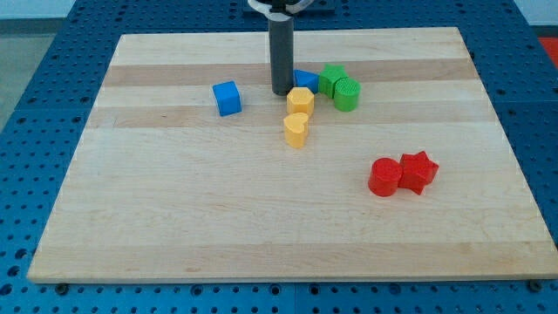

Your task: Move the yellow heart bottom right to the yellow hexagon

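The yellow heart [296, 130] lies near the board's middle, just below the yellow hexagon [300, 100] and touching it or nearly so. My tip [281, 92] rests on the board just left of the yellow hexagon and above-left of the heart. The rod stands upright and hides part of a blue block [306, 79] behind it.
A blue cube [227, 98] sits left of my tip. Two green blocks [332, 78] [346, 93] lie right of the hexagon. A red cylinder [384, 177] and a red star [418, 171] sit together at the lower right. The wooden board [174, 218] has blue table around it.
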